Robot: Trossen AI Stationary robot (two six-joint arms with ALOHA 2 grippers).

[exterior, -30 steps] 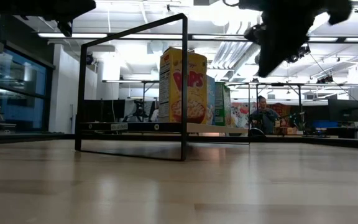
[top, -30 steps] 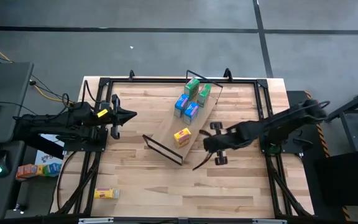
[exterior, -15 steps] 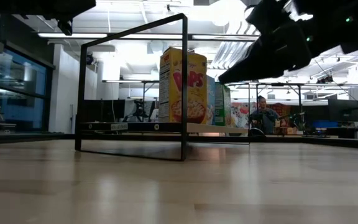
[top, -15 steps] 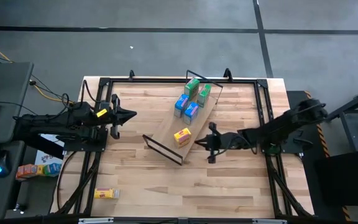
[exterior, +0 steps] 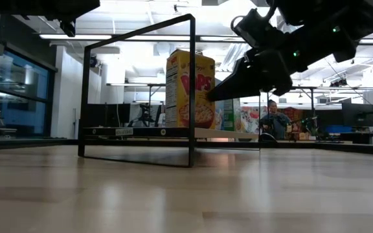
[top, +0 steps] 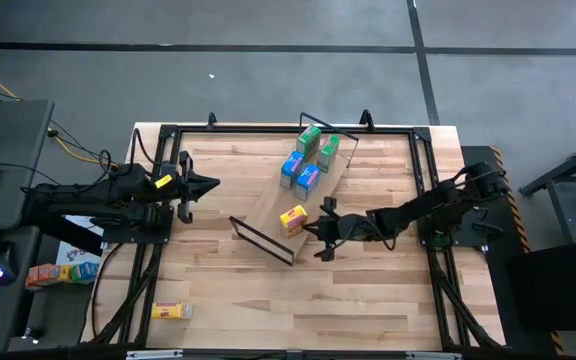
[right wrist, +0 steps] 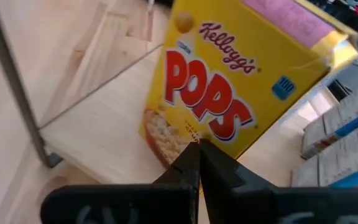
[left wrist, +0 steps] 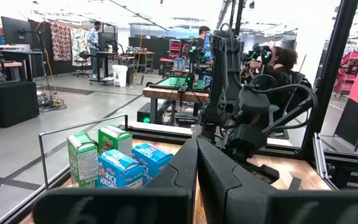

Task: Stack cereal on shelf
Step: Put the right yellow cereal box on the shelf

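The shelf [top: 271, 210] lies slantwise mid-table, a black wire frame at each end. On it stand two green boxes [top: 318, 144], two blue boxes [top: 300, 173] and one yellow box [top: 293, 219], upright on their bases. A second yellow box [top: 171, 311] lies flat on the table by the near-left corner. My right gripper [top: 317, 236] is shut and reaches level toward the shelf's yellow box [right wrist: 229, 87] from the table's right. My left gripper [top: 214, 183] is shut and waits above the table's left part, short of the shelf. My right gripper has its shut fingertips [right wrist: 197, 148] at the lower part of the yellow box's printed face [right wrist: 213, 127], coming nearly level from the table's right. I cannot tell whether they touch it. The box stands upright on the shelf board [right wrist: 104, 130].
A black metal frame [top: 168, 132] runs around the tabletop's edges. The shelf's near wire end [exterior: 138, 90] stands upright in front of the boxes. Bare plank tabletop [top: 268, 300] lies between the shelf and the near edge. A person sits in the room far beyond the table.
My right gripper has moved toward the table's left, up to the yellow box on the shelf. It has tipped from pointing down to nearly level and come lower. The boxes and the shelf have stayed where they were.
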